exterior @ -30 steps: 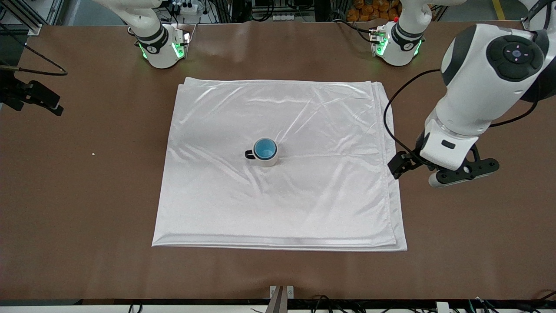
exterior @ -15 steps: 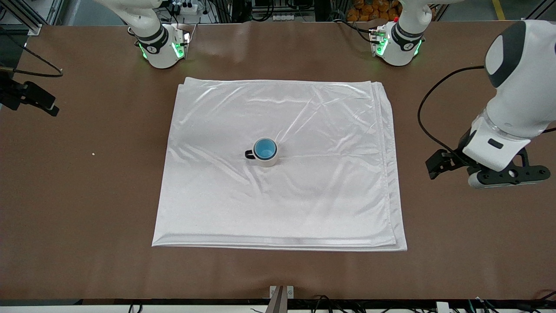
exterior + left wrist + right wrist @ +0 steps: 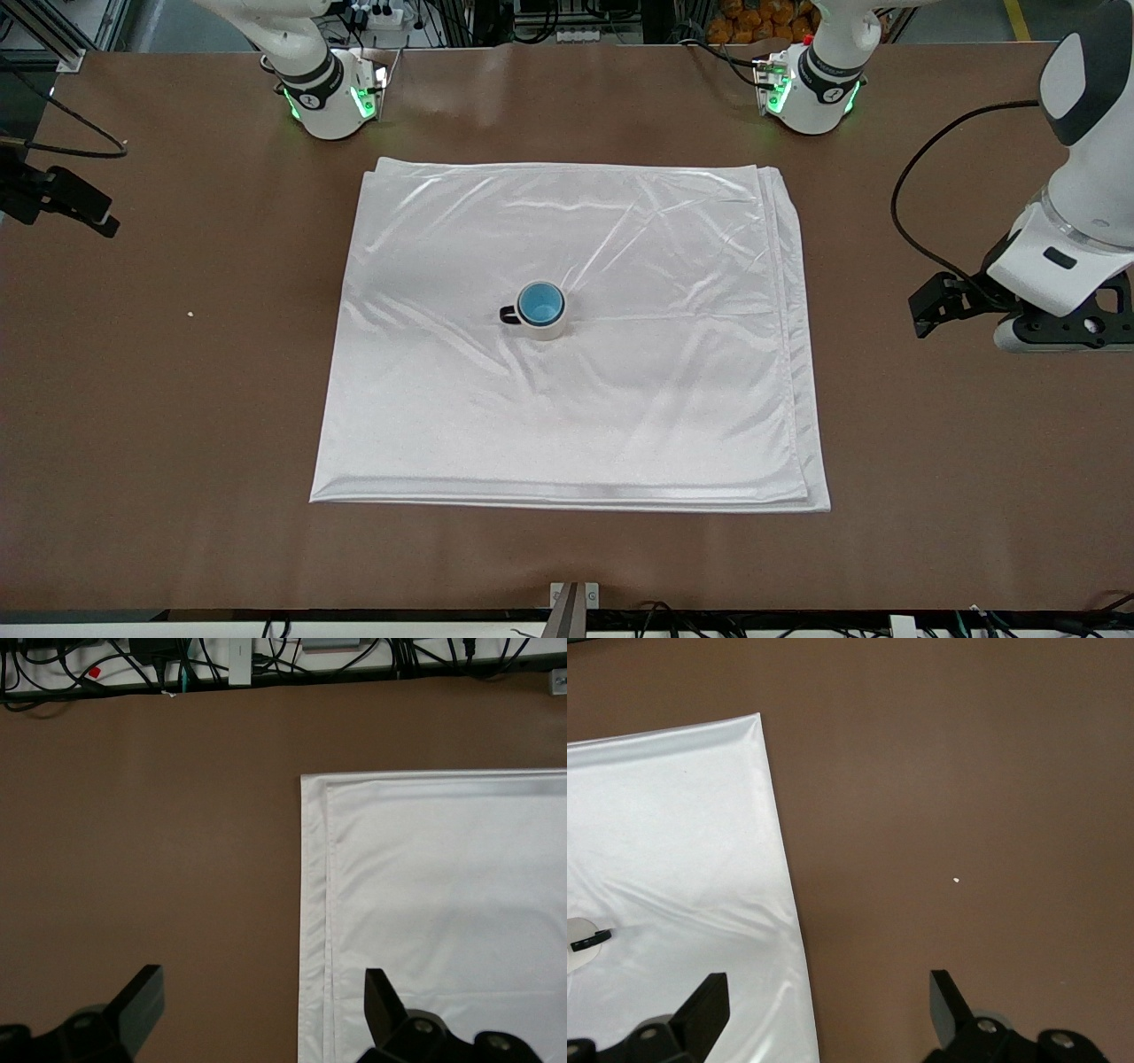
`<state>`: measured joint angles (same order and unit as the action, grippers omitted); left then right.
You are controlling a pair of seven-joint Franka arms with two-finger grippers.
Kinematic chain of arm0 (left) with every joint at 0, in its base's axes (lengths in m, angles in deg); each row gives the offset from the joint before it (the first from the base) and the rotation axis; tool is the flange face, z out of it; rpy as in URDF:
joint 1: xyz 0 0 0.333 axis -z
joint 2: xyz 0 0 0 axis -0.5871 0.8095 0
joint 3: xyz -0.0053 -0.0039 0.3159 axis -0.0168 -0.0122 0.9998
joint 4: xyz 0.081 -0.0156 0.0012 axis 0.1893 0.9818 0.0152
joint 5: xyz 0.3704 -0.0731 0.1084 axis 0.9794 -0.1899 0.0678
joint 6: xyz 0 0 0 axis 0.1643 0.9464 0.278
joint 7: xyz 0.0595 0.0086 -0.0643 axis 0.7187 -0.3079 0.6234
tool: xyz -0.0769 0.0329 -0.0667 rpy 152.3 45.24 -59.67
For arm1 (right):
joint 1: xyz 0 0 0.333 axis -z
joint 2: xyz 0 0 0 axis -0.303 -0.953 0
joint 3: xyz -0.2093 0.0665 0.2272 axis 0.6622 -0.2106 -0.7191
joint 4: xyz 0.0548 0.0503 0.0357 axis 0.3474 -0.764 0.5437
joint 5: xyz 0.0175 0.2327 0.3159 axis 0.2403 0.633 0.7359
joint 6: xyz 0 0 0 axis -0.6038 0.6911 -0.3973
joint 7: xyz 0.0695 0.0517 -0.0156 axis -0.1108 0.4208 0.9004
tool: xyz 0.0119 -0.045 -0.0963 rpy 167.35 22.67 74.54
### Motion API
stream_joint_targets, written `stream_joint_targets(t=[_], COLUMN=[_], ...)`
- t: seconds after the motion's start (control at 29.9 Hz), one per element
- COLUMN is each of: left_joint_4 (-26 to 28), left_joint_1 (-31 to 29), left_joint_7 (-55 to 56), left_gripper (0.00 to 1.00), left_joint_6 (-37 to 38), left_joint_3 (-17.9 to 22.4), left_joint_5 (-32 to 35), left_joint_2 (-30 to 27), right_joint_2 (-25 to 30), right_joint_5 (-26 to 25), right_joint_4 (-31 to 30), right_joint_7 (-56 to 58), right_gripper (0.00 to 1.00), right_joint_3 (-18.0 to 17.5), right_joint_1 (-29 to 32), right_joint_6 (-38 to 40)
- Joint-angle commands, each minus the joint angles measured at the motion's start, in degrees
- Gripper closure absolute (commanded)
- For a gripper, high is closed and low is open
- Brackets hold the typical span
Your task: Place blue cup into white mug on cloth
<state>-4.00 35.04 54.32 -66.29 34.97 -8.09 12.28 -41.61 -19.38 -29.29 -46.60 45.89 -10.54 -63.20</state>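
Note:
The blue cup (image 3: pixel 540 304) sits upright inside the white mug (image 3: pixel 549 326), which stands near the middle of the cloth (image 3: pixel 620 399). The mug's black handle points toward the right arm's end. My left gripper (image 3: pixel 264 1010) is open and empty, up over the bare table (image 3: pixel 1054 332) beside the cloth's edge (image 3: pixel 443 904) at the left arm's end. My right gripper (image 3: pixel 828 1010) is open and empty, over the cloth's edge (image 3: pixel 673 859) at the right arm's end. The mug's handle (image 3: pixel 591 939) just shows in the right wrist view.
A small white speck (image 3: pixel 190 313) lies on the brown table (image 3: pixel 177 425) toward the right arm's end; it also shows in the right wrist view (image 3: pixel 956 880). Cables (image 3: pixel 266 656) run along the table's edge. The two arm bases (image 3: pixel 332 97) stand farthest from the front camera.
My left arm has swung away from the cloth toward its own end of the table, gripper open and empty. The cup and mug have not moved.

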Motion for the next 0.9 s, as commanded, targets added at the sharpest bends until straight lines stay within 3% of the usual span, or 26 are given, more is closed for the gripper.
stream_joint_targets(t=[0.0, 0.13, 0.4, 0.87], left_joint_4=[4.44, 5.14, 7.43, 7.17], left_joint_1=[-2.6, -3.57, -1.2, -1.37], left_joint_7=[-5.4, -6.03, -8.75, -9.98], left_gripper=[0.0, 0.0, 0.0, 0.0], left_joint_6=[0.66, 1.63, 1.72, 2.6], left_joint_3=[-0.49, -0.23, 4.95, 5.48], left_joint_5=[-2.29, -2.73, -3.17, -3.26], left_joint_2=[-3.88, -4.76, -6.61, -6.96], right_joint_2=[-0.47, -0.47, -0.47, -0.47], right_joint_5=[0.84, 0.93, 0.93, 0.93], right_joint_4=[1.26, 1.26, 1.26, 1.26], right_joint_7=[-0.88, -0.88, -0.88, -0.79], right_gripper=[0.0, 0.0, 0.0, 0.0], right_joint_3=[-0.3, -0.3, -0.3, -0.3], right_joint_1=[0.11, 0.2, 0.2, 0.2], right_joint_6=[0.66, 0.66, 0.66, 0.75])
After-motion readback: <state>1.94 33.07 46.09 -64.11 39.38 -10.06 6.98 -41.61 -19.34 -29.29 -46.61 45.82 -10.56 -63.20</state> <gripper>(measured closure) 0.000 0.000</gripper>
